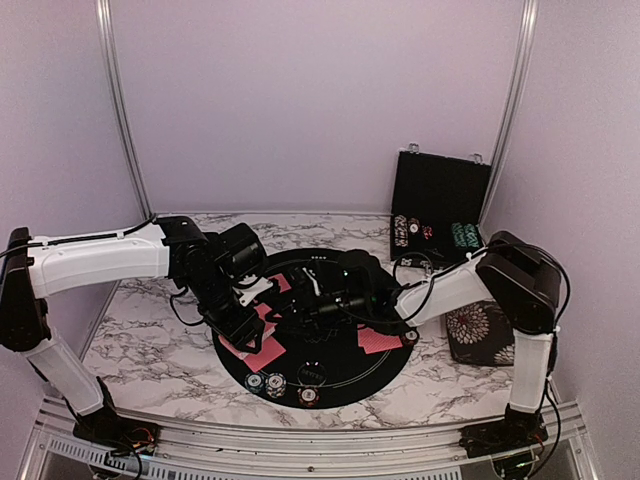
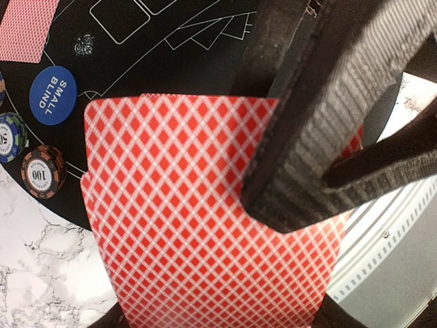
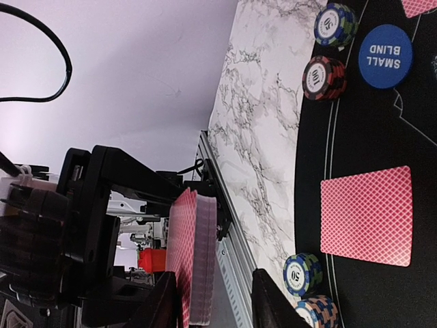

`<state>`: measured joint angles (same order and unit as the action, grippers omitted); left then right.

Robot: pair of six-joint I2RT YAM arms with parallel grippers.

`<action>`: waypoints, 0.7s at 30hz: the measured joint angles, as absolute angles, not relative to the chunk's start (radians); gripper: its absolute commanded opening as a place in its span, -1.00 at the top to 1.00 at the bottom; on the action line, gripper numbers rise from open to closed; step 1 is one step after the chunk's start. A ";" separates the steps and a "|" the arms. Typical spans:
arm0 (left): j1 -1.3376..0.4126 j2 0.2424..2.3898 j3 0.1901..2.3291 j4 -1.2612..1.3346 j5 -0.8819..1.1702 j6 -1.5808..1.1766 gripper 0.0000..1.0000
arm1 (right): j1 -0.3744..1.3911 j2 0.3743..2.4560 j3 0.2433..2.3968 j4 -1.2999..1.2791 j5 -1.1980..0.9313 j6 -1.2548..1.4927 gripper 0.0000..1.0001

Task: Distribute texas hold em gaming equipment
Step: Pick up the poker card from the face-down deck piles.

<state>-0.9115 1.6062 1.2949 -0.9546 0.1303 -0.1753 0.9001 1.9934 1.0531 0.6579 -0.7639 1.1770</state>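
Right wrist view: the deck of red-backed cards (image 3: 194, 260) stands edge-on in mid-air, clamped in the left pincer (image 1: 243, 322) above the near left part of the black mat (image 1: 340, 360). The right pincer (image 3: 216, 301) straddles that deck with its fingers apart; one finger looks close to the card backs, while a gap shows at the other. Cards already lie face down on the mat, with striped chips (image 3: 326, 77) and the blue small-blind button (image 3: 386, 56) further along the mat's edge.

The likely trouble is the right pincer taking several cards instead of one. The deck's edges look slightly stepped in the left wrist view, so a loose card could slide out and drop onto the worktop (image 1: 150, 340). A sideways pull against the left grip could also fan or spill the stack.
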 measured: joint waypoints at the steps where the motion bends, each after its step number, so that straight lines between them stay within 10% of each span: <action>1: -0.912 1.606 1.295 -0.955 0.130 -0.175 -0.03 | 0.899 1.992 1.051 0.658 -0.762 1.177 0.31; 21: -0.912 1.606 1.295 -0.955 0.131 -0.175 -0.03 | 0.889 1.945 1.029 0.635 -0.751 1.174 0.36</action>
